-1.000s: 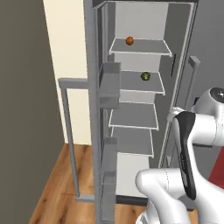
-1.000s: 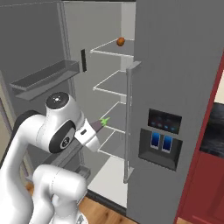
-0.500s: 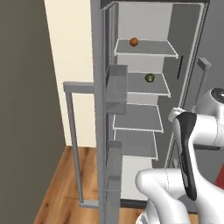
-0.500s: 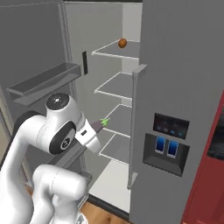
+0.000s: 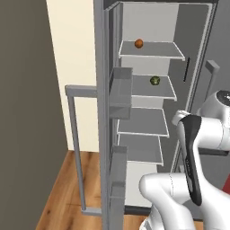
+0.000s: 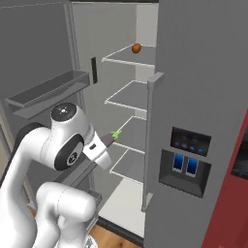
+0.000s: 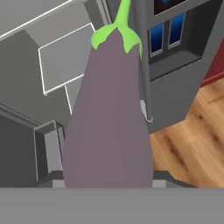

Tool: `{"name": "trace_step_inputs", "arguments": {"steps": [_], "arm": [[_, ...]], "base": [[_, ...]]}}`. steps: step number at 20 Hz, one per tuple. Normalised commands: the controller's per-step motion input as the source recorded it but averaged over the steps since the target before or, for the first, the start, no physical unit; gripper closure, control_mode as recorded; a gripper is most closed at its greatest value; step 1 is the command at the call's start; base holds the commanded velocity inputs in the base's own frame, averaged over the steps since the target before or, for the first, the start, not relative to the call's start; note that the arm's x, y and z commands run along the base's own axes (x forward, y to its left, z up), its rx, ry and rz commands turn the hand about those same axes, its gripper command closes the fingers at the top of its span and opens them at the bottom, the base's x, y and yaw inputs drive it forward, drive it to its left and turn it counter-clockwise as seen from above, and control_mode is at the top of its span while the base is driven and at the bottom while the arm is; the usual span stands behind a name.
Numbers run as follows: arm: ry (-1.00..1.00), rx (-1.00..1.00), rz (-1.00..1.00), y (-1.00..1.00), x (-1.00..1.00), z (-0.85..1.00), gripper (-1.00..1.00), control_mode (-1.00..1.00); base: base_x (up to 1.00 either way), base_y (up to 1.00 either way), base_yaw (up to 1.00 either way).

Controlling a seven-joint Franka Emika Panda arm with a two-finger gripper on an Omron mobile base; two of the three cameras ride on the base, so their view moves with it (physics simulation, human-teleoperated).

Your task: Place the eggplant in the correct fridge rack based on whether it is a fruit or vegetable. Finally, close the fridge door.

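Observation:
The eggplant (image 7: 109, 118), a greyish-purple body with a green stem cap, stands up between my fingers and covers them in the hand view. From the right base view its green tip (image 6: 116, 134) pokes out of my gripper (image 6: 105, 143), which is shut on it, in front of the open fridge at about the third shelf's height. The fridge rack (image 5: 144, 90) is second from the top and carries a round green vegetable (image 5: 155, 80); it also shows as the rack (image 6: 127, 98). The fridge door (image 5: 101, 117) stands wide open, bar handle (image 5: 74, 139) outward.
A round orange fruit (image 5: 139, 43) lies on the top shelf. The door bins (image 5: 120, 90) jut toward the shelves. The shut door with the dispenser panel (image 6: 186, 162) stands at the right, its handle (image 6: 150, 131) close by my hand. Wood floor (image 7: 192, 135) lies below.
Both base views have slid slightly, so the fridge sits a little further right in them: the base has moved. The eggplant stays held in the gripper.

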Motion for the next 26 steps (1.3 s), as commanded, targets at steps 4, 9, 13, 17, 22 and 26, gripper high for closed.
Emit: {"name": "trace_step_inputs", "arguments": {"steps": [4, 9, 13, 17, 22, 26], "arm": [[0.00, 0.00, 0.00, 0.00, 0.00, 0.00, 1.00, 1.00], [0.00, 0.00, 0.00, 0.00, 0.00, 0.00, 1.00, 1.00], [0.00, 0.00, 0.00, 0.00, 0.00, 0.00, 1.00, 1.00], [-0.11, -0.02, 0.01, 0.14, 0.04, 0.07, 1.00, -1.00], [-0.21, -0.09, 0.01, 0.19, 0.46, 0.05, 1.00, -1.00], [-0.26, -0.11, 0.14, 0.26, 0.36, 0.01, 1.00, -1.00]], "base": [[0.59, 0.00, 0.00], [0.67, -0.04, 0.00], [0.28, 0.02, 0.00], [0.03, 0.04, 0.00], [0.00, 0.00, 0.00], [0.00, 0.00, 0.00]]}}
